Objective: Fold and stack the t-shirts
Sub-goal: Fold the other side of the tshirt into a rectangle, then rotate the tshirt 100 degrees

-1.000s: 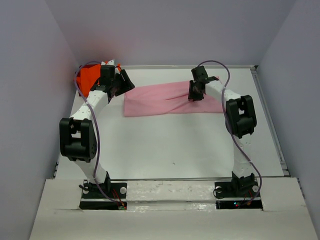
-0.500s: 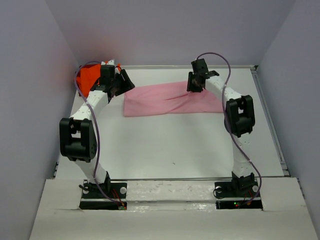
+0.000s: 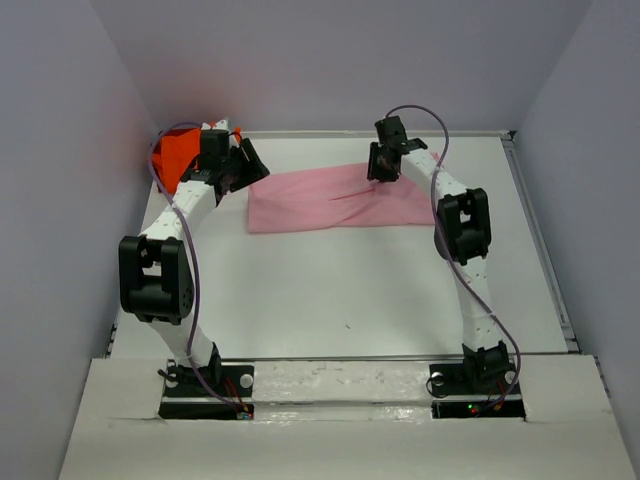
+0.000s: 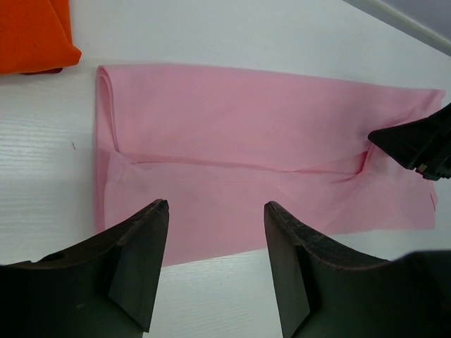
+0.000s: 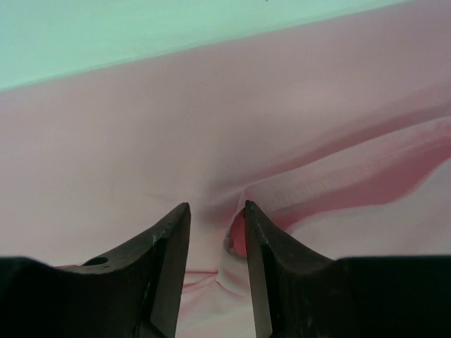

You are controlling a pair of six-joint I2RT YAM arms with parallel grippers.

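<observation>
The light pink t-shirt (image 3: 320, 200) lies folded into a long band across the far middle of the white table (image 3: 330, 280). My right gripper (image 3: 380, 172) is opening at a raised fold of it (image 5: 236, 232) near its right end; the cloth fills the right wrist view (image 5: 176, 127). My left gripper (image 3: 250, 165) is open and empty, hovering just off the shirt's left end, jaws wide apart (image 4: 215, 208) over the pink cloth (image 4: 246, 134). The bright orange t-shirt (image 3: 175, 157) lies bunched in the far left corner and also shows in the left wrist view (image 4: 32, 32).
Grey walls close in the table at the back and on both sides. A raised rail (image 3: 540, 240) runs along the table's right edge. The right gripper's black fingers (image 4: 416, 144) show at the right of the left wrist view.
My right gripper has moved left and toward the back, leaving the pink shirt's right end in place. The left arm has not moved.
</observation>
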